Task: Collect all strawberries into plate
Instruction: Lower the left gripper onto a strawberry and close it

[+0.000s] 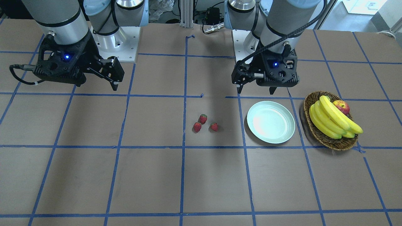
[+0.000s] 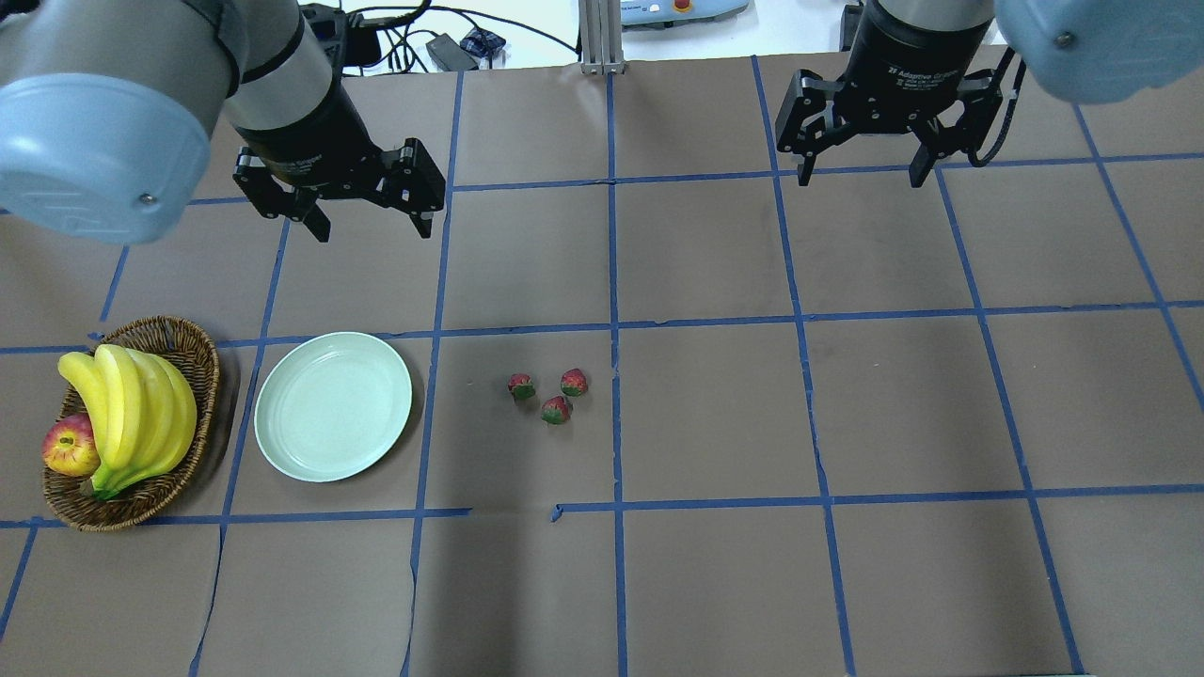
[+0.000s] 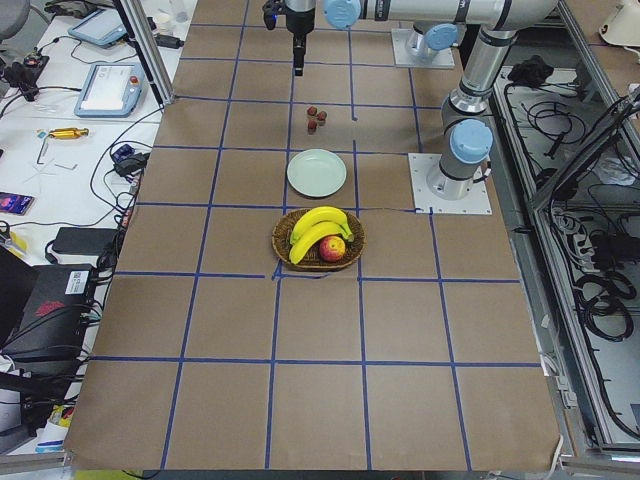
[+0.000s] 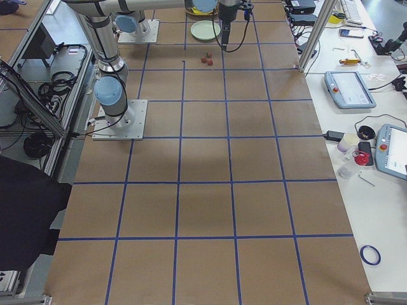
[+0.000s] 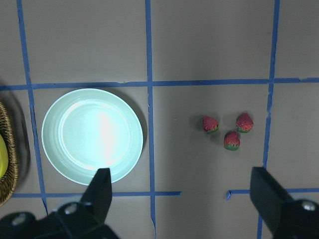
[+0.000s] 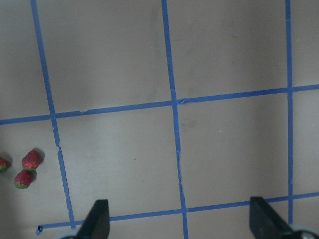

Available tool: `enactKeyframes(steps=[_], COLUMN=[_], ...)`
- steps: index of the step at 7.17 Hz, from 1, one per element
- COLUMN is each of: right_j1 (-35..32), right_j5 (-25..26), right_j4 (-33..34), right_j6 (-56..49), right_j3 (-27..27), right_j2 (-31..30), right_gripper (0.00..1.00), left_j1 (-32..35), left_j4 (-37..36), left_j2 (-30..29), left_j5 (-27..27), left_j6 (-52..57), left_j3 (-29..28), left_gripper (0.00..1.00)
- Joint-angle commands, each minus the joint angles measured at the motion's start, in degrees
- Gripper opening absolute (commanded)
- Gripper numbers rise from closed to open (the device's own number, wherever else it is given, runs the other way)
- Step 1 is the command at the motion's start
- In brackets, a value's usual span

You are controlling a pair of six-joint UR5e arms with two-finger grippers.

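On my left side sits a brown basket with yellow bananas and a red apple in it. The apple lies on the outer side of the bananas. The basket is just beside the plate, and a strip of blue tape runs between them.

The plate is round, pale green and shiny. It lies flat with nothing on it. Three strawberries lie on the table to the right of the plate, near the middle. They sit close together in a little bunch, and none of them touches the plate. Open table lies between the berries and the plate.

The table is brown, and the blue tape marks it into big squares. At the far edge I can see cables, and at the sides there are white benches with screens and small tools.

My left gripper hangs in the air high above the table. Its two fingers are spread wide and hold nothing. My right gripper hangs over bare table on the far right, well apart from the berries. Its fingers are spread wide too, with nothing in them.
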State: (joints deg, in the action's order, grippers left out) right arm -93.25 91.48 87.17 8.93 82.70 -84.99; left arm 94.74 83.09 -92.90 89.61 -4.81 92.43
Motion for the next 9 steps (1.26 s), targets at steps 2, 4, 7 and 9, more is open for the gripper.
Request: enactKeyframes(steps=[2, 4, 7, 9], right_j1=[0.00, 0.00, 0.00, 0.00], right_j5=[0.01, 0.01, 0.01, 0.10], right_j4=[0.02, 0.02, 0.02, 0.02], right_j6=[-0.06, 0.03, 0.03, -0.06], right_j3=[0.18, 0.35, 0.53, 0.62], right_j2=[0.00, 0.00, 0.00, 0.00], right_gripper=[1.00, 1.00, 1.00, 1.00], left_j1=[2.72, 4.22, 7.74, 8.88], left_j4=[-14.67, -15.59, -25.85, -26.40], left_j2=[-4.64, -9.29, -17.72, -20.81], left_j5=[-0.41, -0.14, 0.30, 0.39], left_j6=[-7.37, -15.69, -26.26, -27.62], left_j3=[12.47, 14.09, 14.18, 15.83], left_gripper=[1.00, 0.93, 0.92, 0.86])
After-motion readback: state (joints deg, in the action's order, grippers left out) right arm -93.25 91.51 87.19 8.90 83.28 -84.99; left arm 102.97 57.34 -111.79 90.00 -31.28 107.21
